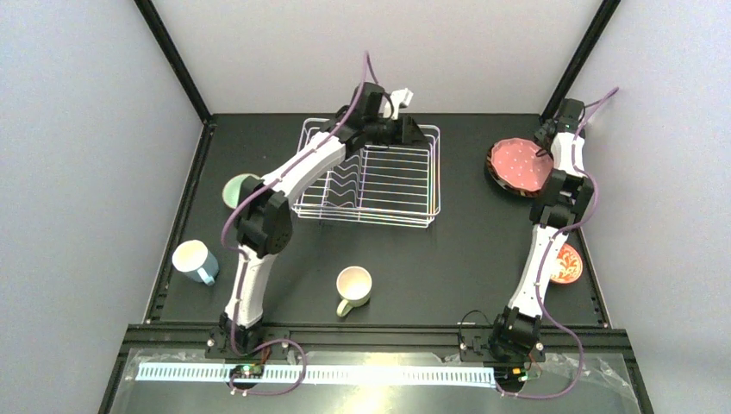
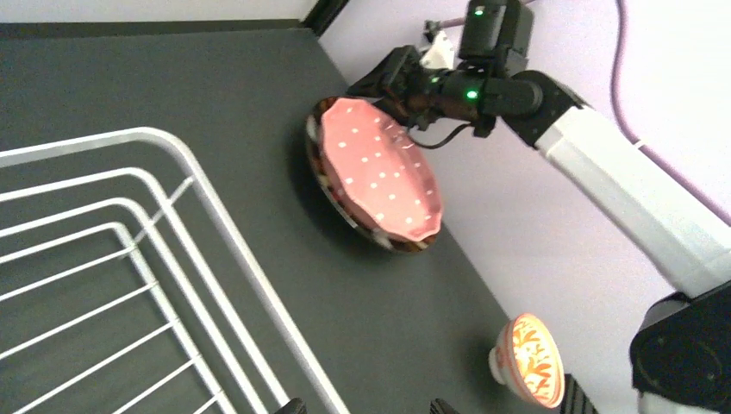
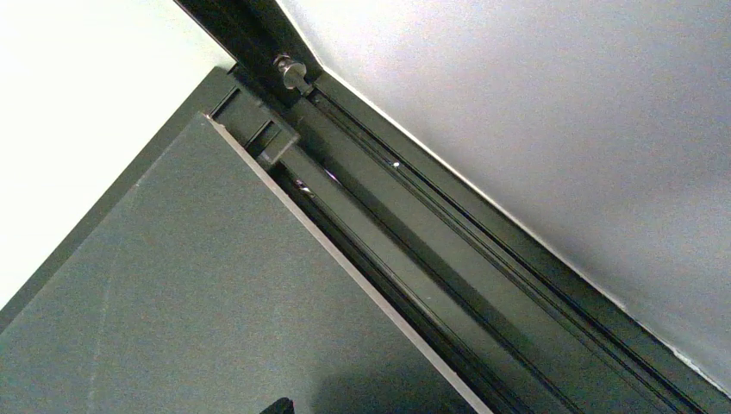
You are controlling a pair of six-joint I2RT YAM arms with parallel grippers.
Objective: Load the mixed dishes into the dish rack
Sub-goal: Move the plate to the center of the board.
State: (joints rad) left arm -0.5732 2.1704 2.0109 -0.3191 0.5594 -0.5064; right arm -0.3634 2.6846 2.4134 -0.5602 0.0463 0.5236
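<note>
Tabletop (image 1: 431, 259) | left pincer (image 1: 414, 131) gaping by dish rack (image 1: 362, 217) | right pincer (image 2: 379, 82) gaping by pink plate (image 2: 379, 168)

Bare desk (image 1: 465, 233) lies open between the dish rack (image 1: 365, 216) and the pink dotted plate (image 1: 515, 164); the left arm (image 1: 297, 172) crosses the rack's left edge; 1 cream mug (image 1: 353, 285) stands near front centre.

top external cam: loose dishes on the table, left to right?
light-blue mug → pale-green bowl → cream mug → pink dotted plate → small orange-patterned bowl
</note>
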